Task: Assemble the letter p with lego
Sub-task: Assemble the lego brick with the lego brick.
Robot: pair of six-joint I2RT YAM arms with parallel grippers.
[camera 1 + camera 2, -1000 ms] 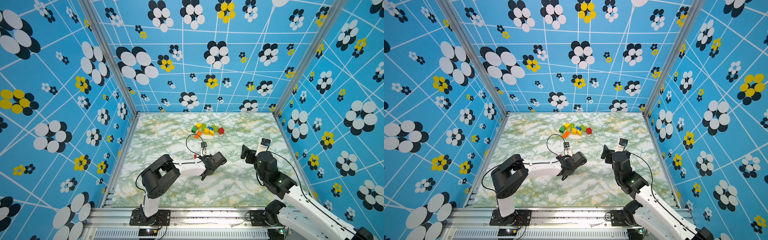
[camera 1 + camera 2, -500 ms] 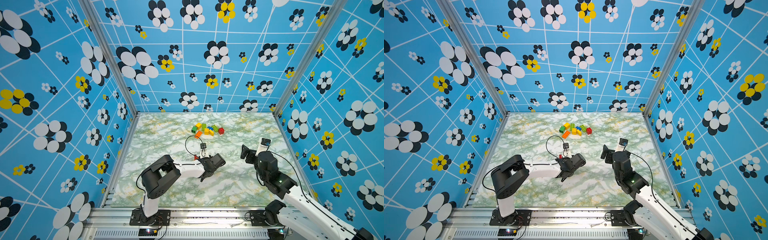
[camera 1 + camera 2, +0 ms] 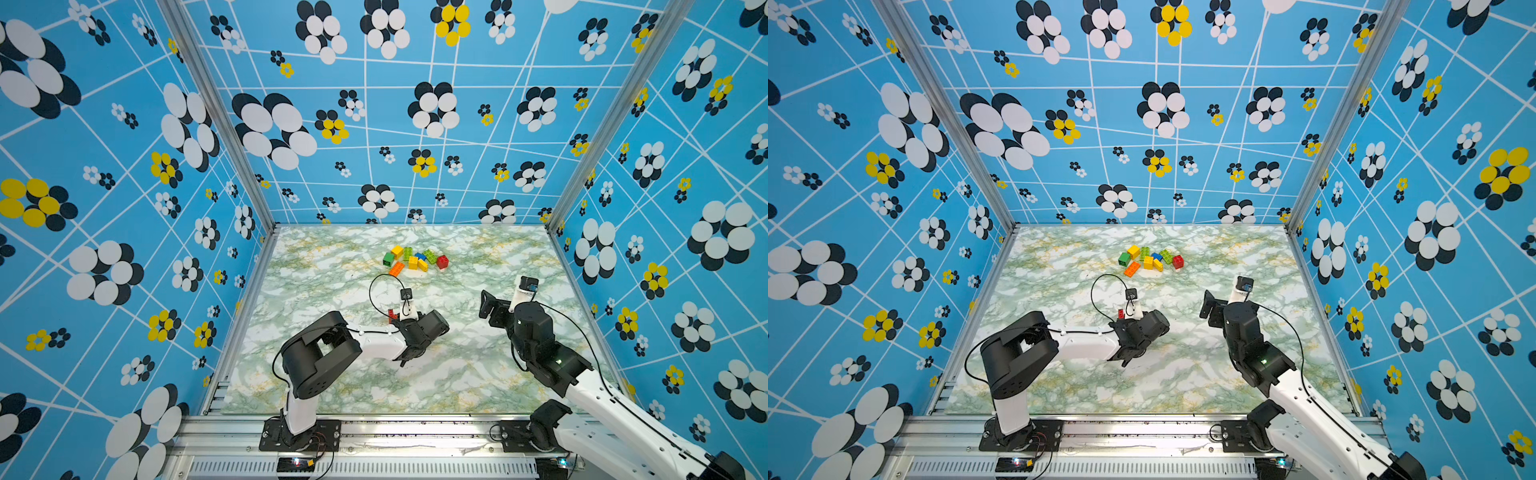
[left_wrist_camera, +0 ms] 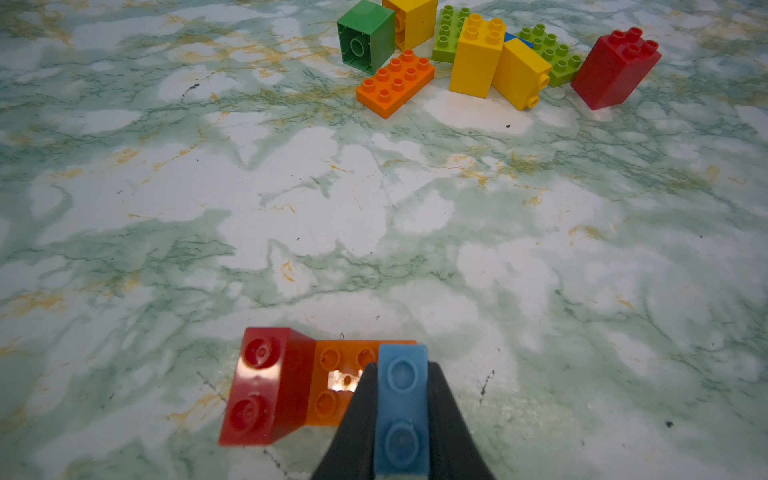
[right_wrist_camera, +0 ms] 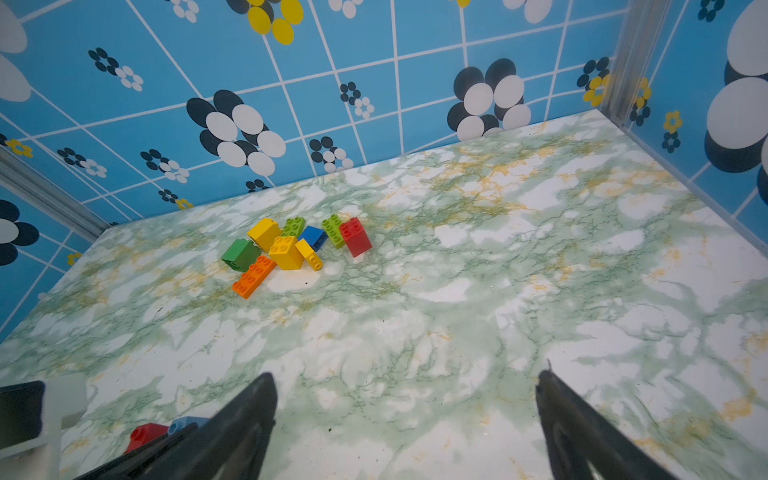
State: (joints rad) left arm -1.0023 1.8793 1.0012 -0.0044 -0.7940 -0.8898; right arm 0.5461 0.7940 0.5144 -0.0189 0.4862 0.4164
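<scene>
Light blue plastic is being gripped: a narrow light blue brick (image 4: 402, 409) is being clamped between the dark fingers (image 4: 357, 432) of the left gripper (image 4: 402, 415), which is being held low over the marbled table (image 4: 374, 208). Its top studs are being shown to the left wrist camera. An orange plate (image 4: 332, 382) is being seen joined against it, with a red brick (image 4: 266, 386) attached at the plate's far side; whether this assembly is touching the table cannot be told. In a top view only a red corner (image 3: 391, 314) is being shown beside the left wrist.

The loose lego pile (image 3: 415, 259) is lying well apart, toward the back wall: green, yellow, lime, blue, orange and red pieces, closely clustered, several tipped on their sides.

The right gripper (image 5: 405, 411) is being held spread wide and empty, well apart from the pile.
</scene>
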